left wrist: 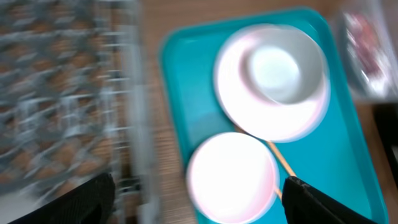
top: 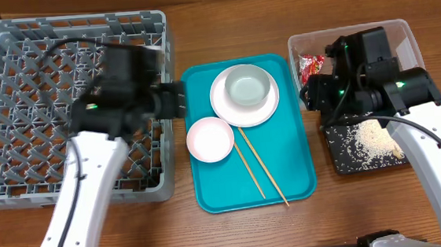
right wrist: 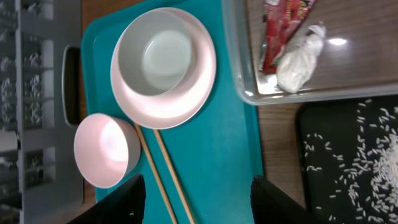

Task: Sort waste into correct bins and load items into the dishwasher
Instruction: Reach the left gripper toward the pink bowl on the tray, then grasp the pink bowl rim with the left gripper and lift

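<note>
Waste looks sorted: wrapper (top: 309,64) in clear tub (top: 407,34), rice (top: 371,139) on black tray (top: 346,161). Left gripper (left wrist: 198,179) spread, empty, above rack's right edge, facing pink bowl (top: 210,138) on teal tray (top: 286,158). Pinch the rim on the rack (top: 15,116) side, clear of the 2 chopsticks (top: 260,172). Right gripper (right wrist: 198,182) spread, empty.
</note>
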Tool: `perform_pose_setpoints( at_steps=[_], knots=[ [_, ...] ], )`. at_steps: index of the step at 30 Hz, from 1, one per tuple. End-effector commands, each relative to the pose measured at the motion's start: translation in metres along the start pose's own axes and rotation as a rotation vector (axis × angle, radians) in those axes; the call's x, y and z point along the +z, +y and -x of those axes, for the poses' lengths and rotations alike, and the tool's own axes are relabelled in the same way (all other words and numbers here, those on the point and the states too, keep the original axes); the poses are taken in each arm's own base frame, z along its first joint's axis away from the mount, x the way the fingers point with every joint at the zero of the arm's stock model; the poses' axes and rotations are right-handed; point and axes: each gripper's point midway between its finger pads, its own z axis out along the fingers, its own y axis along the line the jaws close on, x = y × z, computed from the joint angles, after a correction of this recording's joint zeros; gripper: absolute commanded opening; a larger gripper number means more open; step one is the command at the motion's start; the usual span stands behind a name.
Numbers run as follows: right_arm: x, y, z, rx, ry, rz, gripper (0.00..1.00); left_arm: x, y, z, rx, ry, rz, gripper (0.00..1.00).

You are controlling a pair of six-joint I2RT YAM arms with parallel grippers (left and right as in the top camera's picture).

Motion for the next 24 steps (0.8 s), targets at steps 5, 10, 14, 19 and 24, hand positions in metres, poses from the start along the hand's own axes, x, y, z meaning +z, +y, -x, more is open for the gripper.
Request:
perform_pose_setpoints(
  at_steps=[5, 10, 14, 19, 24],
  knots=[
    [-0.009, -0.019, 0.005, 0.133, -0.017, -0.041, 0.56, 0.054, -0.069, -0.039, 0.235, 0.177, -0.070, 0.87],
    [-0.009, -0.022, 0.002, 0.136, -0.007, -0.059, 0.57, 0.091, -0.089, -0.072, 0.296, 0.307, -0.073, 0.86],
    [-0.009, -0.022, 0.002, 0.136, -0.007, -0.061, 0.57, 0.116, -0.098, -0.100, 0.334, 0.408, -0.069, 0.83],
    [-0.009, -0.022, 0.002, 0.136, -0.007, -0.061, 0.57, 0.134, -0.104, -0.127, 0.372, 0.502, -0.056, 0.75],
    [-0.009, -0.022, 0.002, 0.136, -0.007, -0.061, 0.58, 0.144, -0.101, -0.146, 0.385, 0.577, -0.035, 0.63]
  ],
)
